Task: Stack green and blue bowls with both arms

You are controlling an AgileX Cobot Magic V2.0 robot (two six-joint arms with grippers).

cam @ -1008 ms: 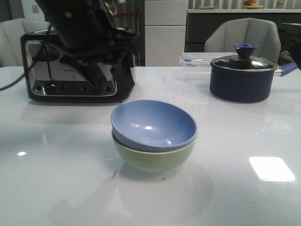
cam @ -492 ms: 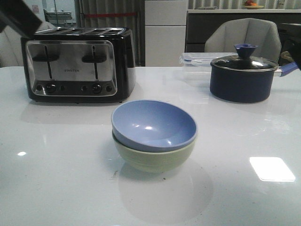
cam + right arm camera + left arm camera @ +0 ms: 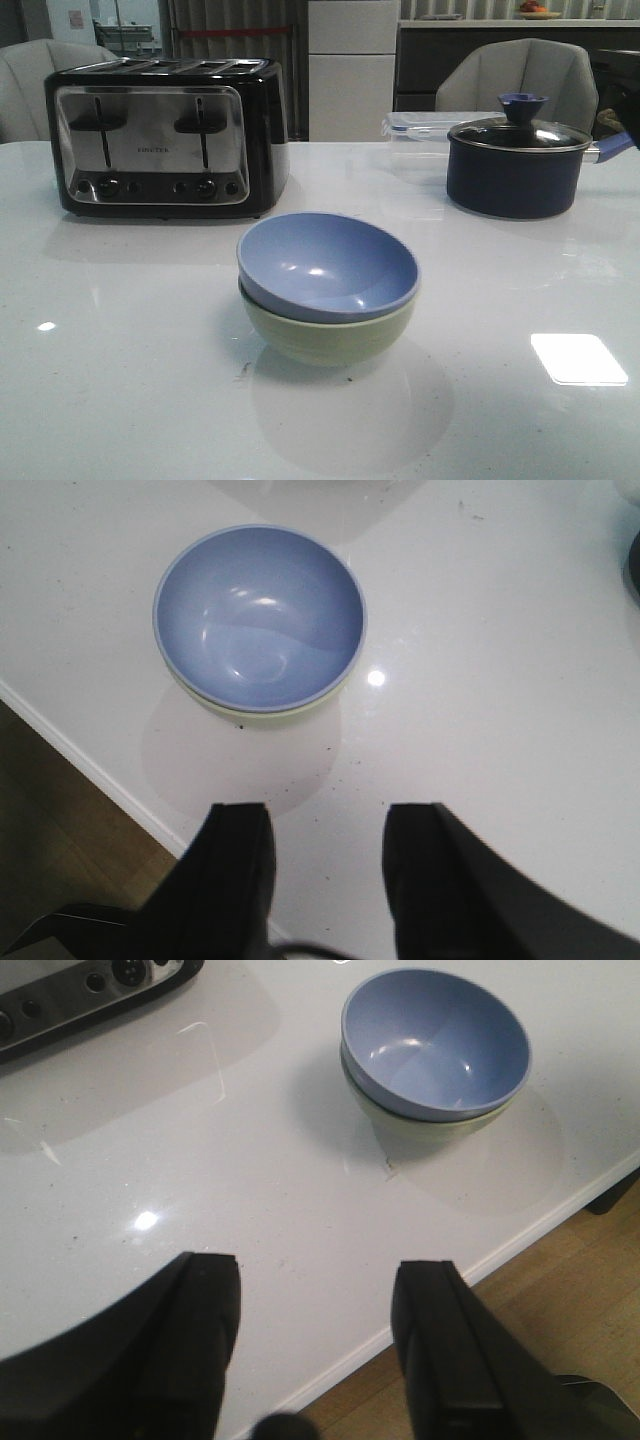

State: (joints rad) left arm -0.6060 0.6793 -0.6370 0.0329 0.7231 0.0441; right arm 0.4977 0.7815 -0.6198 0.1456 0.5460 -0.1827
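The table [image 3: 120,380] holds the blue bowl [image 3: 327,265] sitting inside the green bowl [image 3: 330,335] near the middle of its front edge, and both empty grippers, left [image 3: 318,1335] and right [image 3: 325,865], hang open, pulled back about equally far.

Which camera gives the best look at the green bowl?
The front view: the green bowl shows its whole side under the blue bowl. The left wrist view shows part of its side; the right wrist view only a thin rim sliver.
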